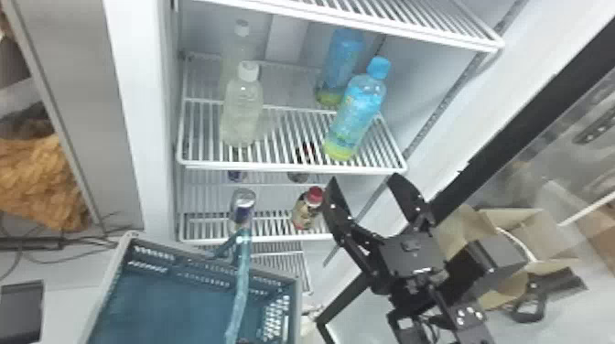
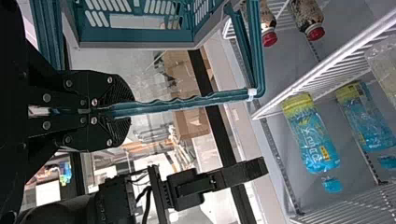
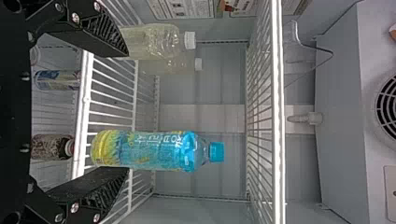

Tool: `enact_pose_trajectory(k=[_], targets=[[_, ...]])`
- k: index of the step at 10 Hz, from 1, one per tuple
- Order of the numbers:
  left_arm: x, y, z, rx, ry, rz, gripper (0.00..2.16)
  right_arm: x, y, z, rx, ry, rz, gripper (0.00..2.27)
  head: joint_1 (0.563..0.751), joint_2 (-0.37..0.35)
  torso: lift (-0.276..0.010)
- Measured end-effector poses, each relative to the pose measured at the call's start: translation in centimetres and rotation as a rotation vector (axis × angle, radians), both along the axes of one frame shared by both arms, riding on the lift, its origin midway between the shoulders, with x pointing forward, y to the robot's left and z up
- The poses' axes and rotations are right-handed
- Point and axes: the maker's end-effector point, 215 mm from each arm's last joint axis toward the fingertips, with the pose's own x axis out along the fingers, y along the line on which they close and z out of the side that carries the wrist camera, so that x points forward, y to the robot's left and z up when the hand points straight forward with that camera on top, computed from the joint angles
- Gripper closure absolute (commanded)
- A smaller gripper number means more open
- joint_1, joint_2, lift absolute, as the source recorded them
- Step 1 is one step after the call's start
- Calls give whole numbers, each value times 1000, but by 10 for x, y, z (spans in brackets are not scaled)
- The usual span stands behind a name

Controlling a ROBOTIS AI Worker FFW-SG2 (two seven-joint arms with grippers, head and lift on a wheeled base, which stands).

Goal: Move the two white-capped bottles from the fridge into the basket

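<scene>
The biggest worry is taking the wrong drink: the right gripper (image 1: 364,177) faces the front blue-capped bottle (image 1: 354,114), while the front white-capped bottle (image 1: 242,112) and the back white-capped bottle (image 1: 232,55) stand upright on the same shelf (image 1: 293,168), over on the left side of the fridge (image 1: 132,91). If it went straight in from here, it might grab or bump the blue-capped one. If it went in too low, a finger could hit the front bar of the shelf. It may need to back off a bit and go left first. Sliding left too deep inside could knock the blue-capped one down, and a hard push on the front white-capped one could tip it into the one right behind. The basket (image 1: 160,306) hangs from its handle (image 2: 187,102), so a bottle dropped in hard could make it swing or tip, and a weak pinch might let the handle slip. The right gripper has its two fingers wide apart with nothing held, just outside the fridge near the right end of the shelf, pointing in. The left gripper (image 2: 126,112) has its fingers squeezed on the handle, with the basket in front of the fridge. Both white-capped bottles have yet to go in.
</scene>
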Motion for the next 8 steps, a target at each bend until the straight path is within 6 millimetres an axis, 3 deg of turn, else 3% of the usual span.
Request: enact_pose_trajectory(k=[6, 8], targets=[[-1, 0, 0, 0, 2, 0, 1194, 0, 1, 3, 6, -12, 5, 185, 695, -350, 0], [-1, 0, 0, 0, 2, 0, 1194, 10, 16, -9, 20, -3, 46, 170, 695, -350, 0]])
